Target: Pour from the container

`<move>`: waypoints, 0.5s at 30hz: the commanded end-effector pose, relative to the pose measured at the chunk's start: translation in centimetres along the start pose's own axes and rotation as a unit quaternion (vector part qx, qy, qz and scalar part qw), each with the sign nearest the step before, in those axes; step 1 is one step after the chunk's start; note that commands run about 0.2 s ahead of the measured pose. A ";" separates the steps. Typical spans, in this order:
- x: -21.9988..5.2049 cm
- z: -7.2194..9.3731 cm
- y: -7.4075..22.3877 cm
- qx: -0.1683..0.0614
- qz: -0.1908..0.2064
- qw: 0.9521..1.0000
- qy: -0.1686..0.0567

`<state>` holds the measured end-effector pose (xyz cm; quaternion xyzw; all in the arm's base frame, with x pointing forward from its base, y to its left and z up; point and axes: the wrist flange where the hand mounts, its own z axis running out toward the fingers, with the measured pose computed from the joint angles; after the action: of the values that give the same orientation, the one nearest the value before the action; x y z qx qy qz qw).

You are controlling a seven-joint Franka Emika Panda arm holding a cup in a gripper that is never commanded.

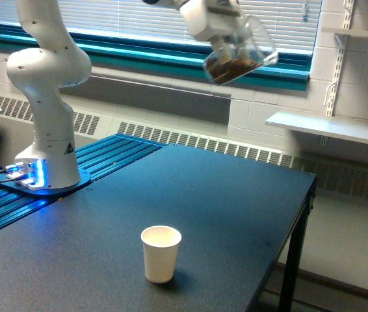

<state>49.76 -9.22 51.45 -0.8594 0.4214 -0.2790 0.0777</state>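
End effector clamps tilted container, top centre, high above paper cup on bench; early tipping risks scattering bits.

Arm reaching high, gripper near the top edge.
It is gripping the tilted container, its fingers blurred.

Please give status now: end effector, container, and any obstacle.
End effector shut on container, tilted, high above table. Brown bits inside. Paper cup upright below, path clear.
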 end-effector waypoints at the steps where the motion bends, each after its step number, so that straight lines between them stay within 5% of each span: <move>1: -0.3 0.9 2.1 -0.005 0.012 1.000 -0.004; 15: -0.7 4.3 7.1 -0.023 0.058 0.998 -0.027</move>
<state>47.46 -12.54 46.14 -0.8444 0.4698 -0.2438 0.0835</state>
